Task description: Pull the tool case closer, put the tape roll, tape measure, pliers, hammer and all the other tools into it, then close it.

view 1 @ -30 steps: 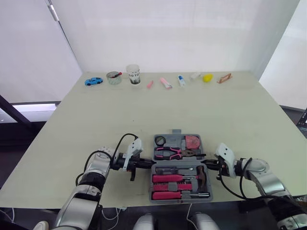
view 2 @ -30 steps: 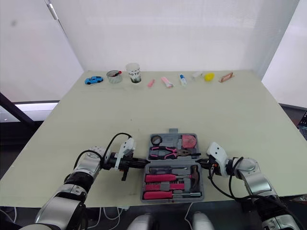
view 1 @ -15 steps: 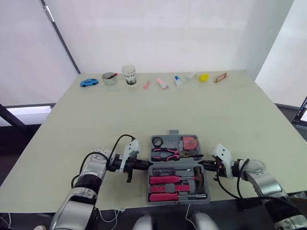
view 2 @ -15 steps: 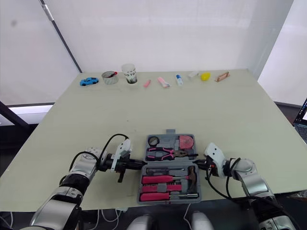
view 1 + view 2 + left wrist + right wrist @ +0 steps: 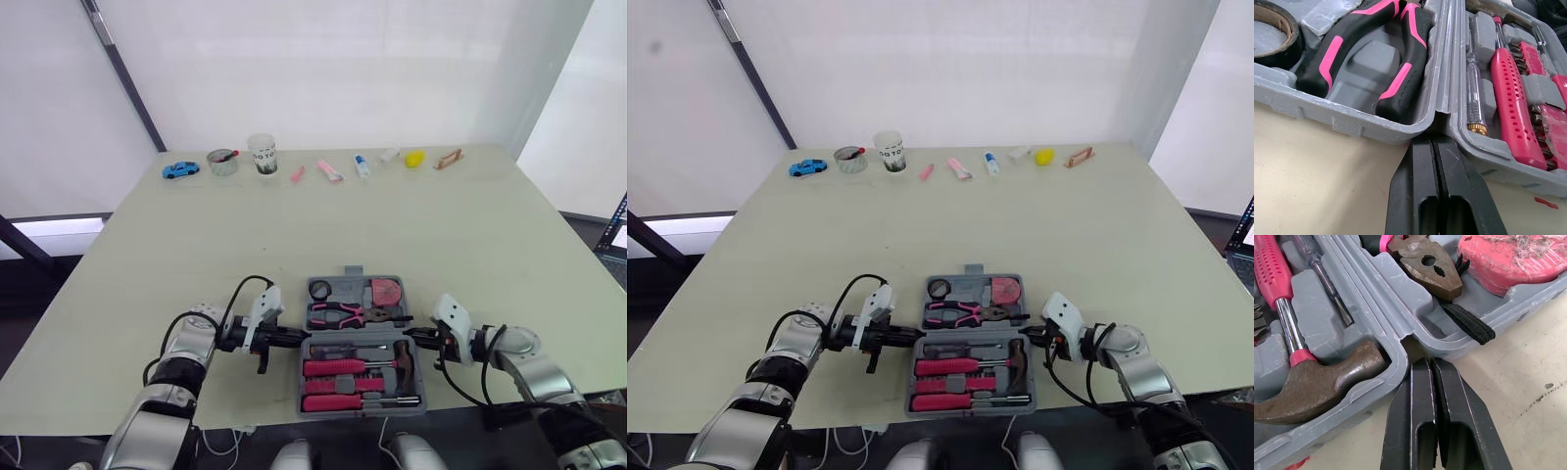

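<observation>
**Both grippers shut, tips at the hinge of the open case**

Lying open and flat on the table [image 5: 392, 215], close to its front edge: the case [image 5: 1342, 120], one half farther back, the other nearer the robot.

Reaching in from the left, the left gripper [image 5: 296, 335]: fingers pressed flat together, no gap, nothing held. Tip set against the case's side wall, right at the notch where the two halves meet.

Much the same on the opposite side for the right gripper [image 5: 415, 334]: fingers closed against each other, empty. Tip at the hinge notch on that end, touching it or just short of it; hard to tell which.

In the far half:
- tape roll [image 5: 319, 289] at the left end
- pliers [image 5: 343, 313] across the middle, with pink-and-black handles toward the left gripper and jaws toward the right
- pink tape measure [image 5: 390, 291] at the right end, its black strap [image 5: 1469, 323] lying over the rim just beside the right gripper's tip

In the near half:
- hammer [image 5: 1317, 387], head at the right end beside the right gripper
- one pink-handled screwdriver along the near edge, and a row of bits in pink holders between it and the hammer's handle
- a clear-handled tester [image 5: 1473, 93] just inside the hinge

Along the table's far edge, well apart from the case: a row of small items, among them a blue toy car [image 5: 180, 169] and a cup [image 5: 262, 154].
</observation>
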Controlling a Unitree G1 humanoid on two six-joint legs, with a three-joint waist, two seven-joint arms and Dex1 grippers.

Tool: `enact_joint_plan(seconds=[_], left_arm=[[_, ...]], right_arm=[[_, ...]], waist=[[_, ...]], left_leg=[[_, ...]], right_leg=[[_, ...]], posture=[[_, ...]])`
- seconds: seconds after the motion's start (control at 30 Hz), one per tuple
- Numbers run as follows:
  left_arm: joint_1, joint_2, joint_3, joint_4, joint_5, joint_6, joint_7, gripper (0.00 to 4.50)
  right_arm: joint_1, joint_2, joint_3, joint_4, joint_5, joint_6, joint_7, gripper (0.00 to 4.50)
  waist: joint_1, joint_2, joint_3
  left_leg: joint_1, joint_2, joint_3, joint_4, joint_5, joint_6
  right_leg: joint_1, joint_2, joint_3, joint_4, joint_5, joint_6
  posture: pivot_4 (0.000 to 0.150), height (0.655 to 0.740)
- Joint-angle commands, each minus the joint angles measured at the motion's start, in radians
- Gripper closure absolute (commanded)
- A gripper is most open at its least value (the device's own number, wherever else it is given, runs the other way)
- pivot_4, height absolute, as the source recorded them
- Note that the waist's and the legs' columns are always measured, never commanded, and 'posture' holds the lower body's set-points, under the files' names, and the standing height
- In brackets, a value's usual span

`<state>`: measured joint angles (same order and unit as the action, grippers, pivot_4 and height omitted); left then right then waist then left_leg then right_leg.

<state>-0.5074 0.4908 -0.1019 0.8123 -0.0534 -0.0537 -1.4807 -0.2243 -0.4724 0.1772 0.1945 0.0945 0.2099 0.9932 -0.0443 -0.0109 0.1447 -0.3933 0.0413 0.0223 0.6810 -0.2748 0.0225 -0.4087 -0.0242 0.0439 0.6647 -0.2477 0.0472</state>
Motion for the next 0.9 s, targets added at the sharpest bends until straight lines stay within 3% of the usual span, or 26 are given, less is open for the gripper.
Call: enact_joint_plan(seconds=[0.03,0.43,0.7,0.73,0.83,0.87,0.9], left_arm=[[0.039,0.007,-0.046,0.056,0.050,-0.004,0.042,4.50],[0.034,0.065,0.015,0.066,-0.010,-0.011,0.090,4.50],[0.119,0.124,0.115,-0.135,-0.148,0.075,0.085,4.50],[0.140,0.135,0.129,-0.176,-0.168,0.088,0.084,4.50],[0.192,0.159,0.162,-0.287,-0.218,0.123,0.075,4.50],[0.211,0.163,0.170,-0.332,-0.237,0.136,0.069,4.50],[0.223,0.165,0.175,-0.363,-0.250,0.146,0.066,4.50]], right_arm=[[0.007,-0.012,-0.001,-0.005,-0.004,-0.042,-0.008,4.41],[0.059,-0.073,-0.124,0.019,0.059,-0.106,-0.050,4.41],[0.066,-0.081,-0.243,0.012,0.167,-0.071,-0.053,4.41],[0.058,-0.081,-0.259,0.009,0.190,-0.051,-0.048,4.04],[0.029,-0.072,-0.285,0.000,0.250,0.006,-0.039,3.57],[0.013,-0.066,-0.290,-0.004,0.271,0.031,-0.039,2.94],[0.002,-0.062,-0.293,-0.006,0.284,0.048,-0.040,2.72]], waist=[[0.001,0.000,0.000],[0.000,0.000,0.000],[-0.001,-0.002,0.002],[0.000,-0.003,0.003],[0.003,-0.005,0.004],[0.006,-0.006,0.005],[0.007,-0.006,0.006]], left_leg=[[0.000,0.000,0.000,0.000,0.000,0.000],[0.004,0.000,-0.001,0.001,0.000,0.000],[0.011,0.001,-0.002,-0.004,0.000,0.000],[0.011,0.000,-0.002,-0.004,0.000,0.000],[0.010,0.001,-0.002,-0.004,0.000,0.000],[0.009,0.000,-0.002,-0.004,0.000,0.000],[0.009,-0.001,-0.002,-0.004,0.000,0.000]], right_leg=[[0.000,0.000,0.000,0.000,0.000,0.000],[0.002,0.004,0.002,0.002,0.002,-0.003],[-0.001,0.012,0.013,0.006,0.002,-0.004],[-0.001,0.012,0.014,0.006,0.002,-0.004],[-0.002,0.011,0.015,0.006,0.004,-0.007],[-0.002,0.009,0.015,0.006,0.004,-0.007],[-0.002,0.009,0.015,0.005,0.004,-0.007]], posture=[[0.150,0.7400],[0.150,0.7400],[0.150,0.7400],[0.150,0.7400],[0.150,0.7400],[0.150,0.7400],[0.150,0.7400]])
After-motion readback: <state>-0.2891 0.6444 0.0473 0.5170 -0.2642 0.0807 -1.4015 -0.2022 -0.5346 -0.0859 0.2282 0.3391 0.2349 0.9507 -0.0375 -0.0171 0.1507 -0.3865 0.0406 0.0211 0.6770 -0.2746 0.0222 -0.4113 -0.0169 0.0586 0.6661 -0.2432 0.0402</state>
